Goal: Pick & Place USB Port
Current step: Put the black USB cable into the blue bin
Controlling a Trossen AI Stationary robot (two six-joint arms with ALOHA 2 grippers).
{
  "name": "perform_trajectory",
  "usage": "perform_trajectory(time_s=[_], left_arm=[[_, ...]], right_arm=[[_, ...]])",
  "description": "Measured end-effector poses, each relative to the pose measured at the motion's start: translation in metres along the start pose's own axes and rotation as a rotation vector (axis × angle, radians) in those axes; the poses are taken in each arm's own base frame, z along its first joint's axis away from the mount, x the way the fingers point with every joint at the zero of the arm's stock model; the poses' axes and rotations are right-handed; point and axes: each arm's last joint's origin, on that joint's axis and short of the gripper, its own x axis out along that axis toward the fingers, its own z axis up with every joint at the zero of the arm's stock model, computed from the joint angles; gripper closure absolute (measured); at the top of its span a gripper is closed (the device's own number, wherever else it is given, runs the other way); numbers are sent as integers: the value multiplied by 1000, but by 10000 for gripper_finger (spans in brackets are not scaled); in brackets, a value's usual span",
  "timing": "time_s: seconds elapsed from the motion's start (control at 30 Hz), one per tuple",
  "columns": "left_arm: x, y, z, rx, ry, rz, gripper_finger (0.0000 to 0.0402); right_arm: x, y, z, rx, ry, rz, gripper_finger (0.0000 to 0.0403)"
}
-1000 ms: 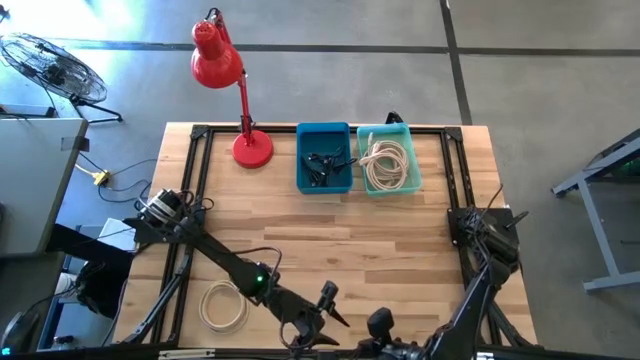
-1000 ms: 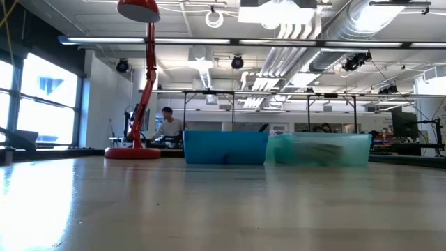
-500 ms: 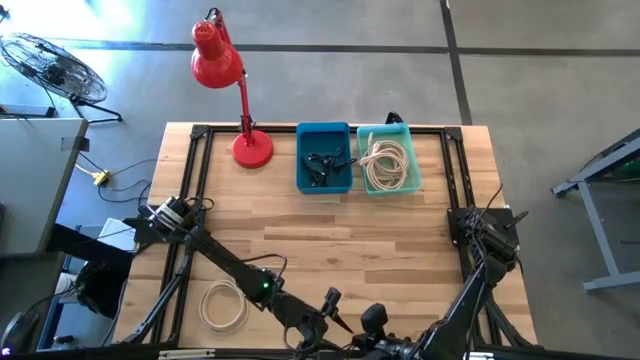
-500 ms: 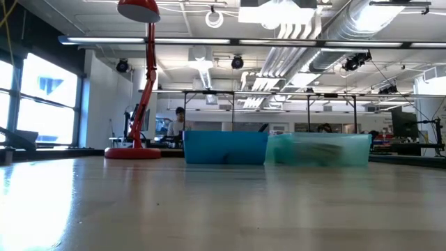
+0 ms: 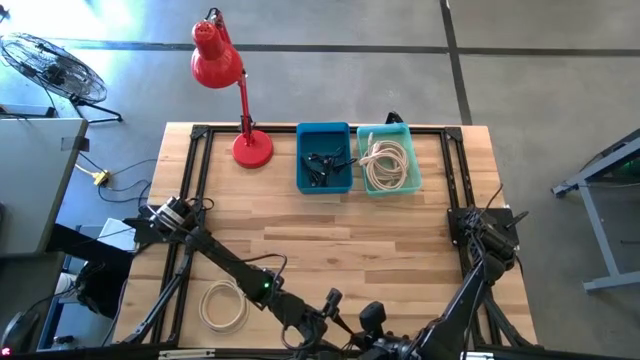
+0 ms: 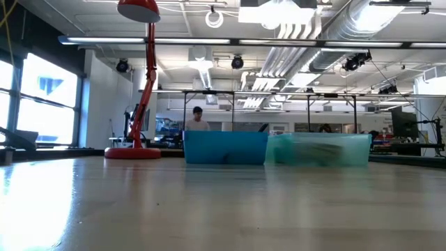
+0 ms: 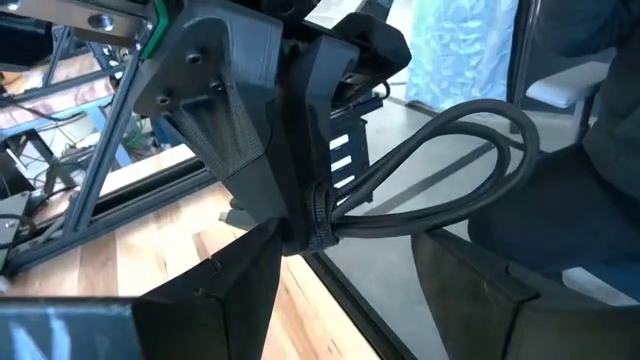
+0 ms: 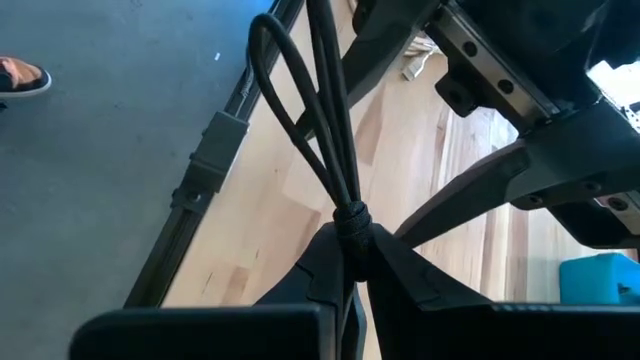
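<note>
Writing on the gear is too small to read. USB ports (image 5: 322, 165) lie as a dark heap in the blue bin (image 5: 303, 140) at the far side of the table (image 5: 330, 235), beside the teal bin (image 5: 412, 150) of white cable and right of the red lamp (image 5: 240, 80). They are well apart from both grippers, which hang over the near edge. The left gripper (image 5: 333, 300) has its fingers (image 7: 225, 280) spread wide, nothing between them. The right gripper (image 5: 372, 314) sits just beside it; in its wrist view the fingers (image 8: 325, 265) meet at the tip, holding a looped black cable. A cable coil (image 5: 223, 305) lies near the left arm. Since a second ago both grippers have drawn a little closer together, and the person (image 6: 197, 120) beyond the table has walked from near the lamp to behind the blue bin.
</note>
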Motion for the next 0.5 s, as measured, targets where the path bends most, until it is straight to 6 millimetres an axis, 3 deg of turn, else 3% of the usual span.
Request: perform_trajectory(time_s=[0.5], left_arm=[[0, -1, 4, 40, -53, -64, 182]], right_arm=[[4, -6, 3, -3, -7, -5, 385]])
